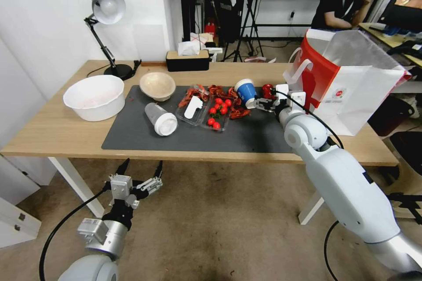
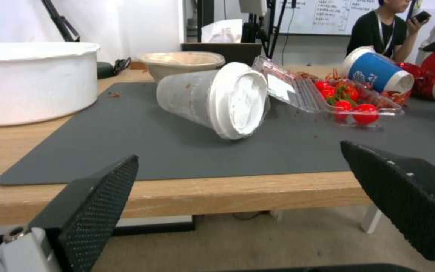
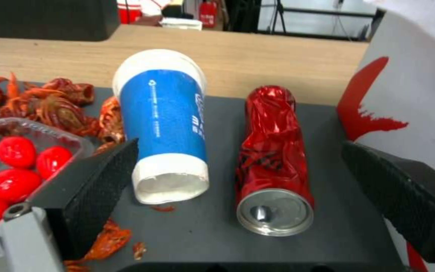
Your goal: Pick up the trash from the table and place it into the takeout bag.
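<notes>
Blue paper cup (image 3: 164, 128) and red drink can (image 3: 273, 158) lie beside takeout bag (image 1: 351, 83); right gripper (image 3: 238, 181) jaws spread around both. Left gripper (image 1: 140, 171) jaws spread, in front of table (image 1: 52, 136).

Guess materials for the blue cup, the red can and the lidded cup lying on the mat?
Blue cup: looks like matte paper, white rolled rim, mouth slightly squashed. Red can: thin metal, glossy red wall crumpled and dented, bare silvery end. Lidded cup: probably frosted translucent plastic with an opaque white plastic lid. Right gripper is open around the blue cup and red can; left gripper is open in front of the table edge.
</notes>
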Robot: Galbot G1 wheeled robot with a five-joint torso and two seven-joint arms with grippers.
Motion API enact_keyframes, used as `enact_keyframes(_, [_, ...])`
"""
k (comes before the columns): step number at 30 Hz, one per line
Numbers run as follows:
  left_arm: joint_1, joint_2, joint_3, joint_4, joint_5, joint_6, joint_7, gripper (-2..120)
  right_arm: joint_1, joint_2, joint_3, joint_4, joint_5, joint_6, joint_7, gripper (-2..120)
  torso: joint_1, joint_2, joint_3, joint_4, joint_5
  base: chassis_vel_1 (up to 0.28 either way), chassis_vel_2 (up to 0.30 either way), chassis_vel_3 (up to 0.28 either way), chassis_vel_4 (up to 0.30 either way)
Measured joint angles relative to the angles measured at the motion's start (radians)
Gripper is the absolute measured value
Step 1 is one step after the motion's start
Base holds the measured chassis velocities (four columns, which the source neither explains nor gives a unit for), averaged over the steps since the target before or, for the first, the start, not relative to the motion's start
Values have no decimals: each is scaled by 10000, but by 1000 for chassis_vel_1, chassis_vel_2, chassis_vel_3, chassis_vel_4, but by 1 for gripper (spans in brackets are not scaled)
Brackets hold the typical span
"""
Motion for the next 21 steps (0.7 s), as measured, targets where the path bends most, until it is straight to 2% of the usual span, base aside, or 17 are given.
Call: enact_keyframes(21, [9,12,-31,-28,-7,10,0,100,667,230,-287,-838,409,-276,340,100,-2,0,0,0,0,0,0,0,0])
